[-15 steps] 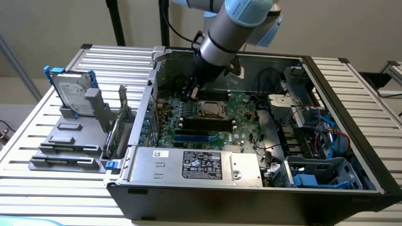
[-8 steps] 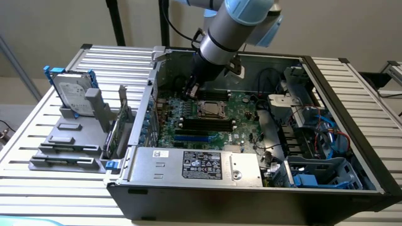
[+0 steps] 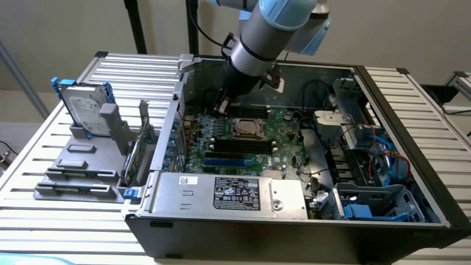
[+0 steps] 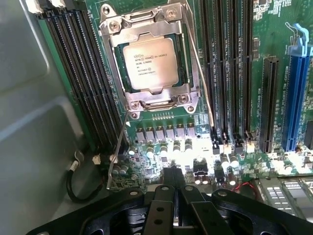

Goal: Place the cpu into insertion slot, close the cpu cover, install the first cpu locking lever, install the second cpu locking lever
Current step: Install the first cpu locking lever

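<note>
The cpu [image 4: 149, 62] lies silver face up in the insertion slot [image 3: 248, 128] on the green board. The cpu cover [image 4: 146, 22], a silvery frame, lies flat over it, framing the chip through its window. One thin wire locking lever [image 4: 201, 83] runs along one side of the cover. A second locking lever [image 4: 117, 152] angles away from a socket corner, off the frame. My gripper [image 4: 173, 171] is shut with nothing between its fingers, a short way from the socket and near that second lever's end. In the exterior view the gripper [image 3: 220, 106] hangs inside the open computer case, just to the socket's left.
Black memory slots [image 4: 88, 73] flank the socket on both sides. A grey labelled power supply box [image 3: 231, 192] lies along the case's front. The case wall [image 3: 176, 110] is close on the wrist view's left. Cables and a blue drive cage [image 3: 375, 204] fill the exterior view's right. A hard drive [image 3: 85, 110] stands outside.
</note>
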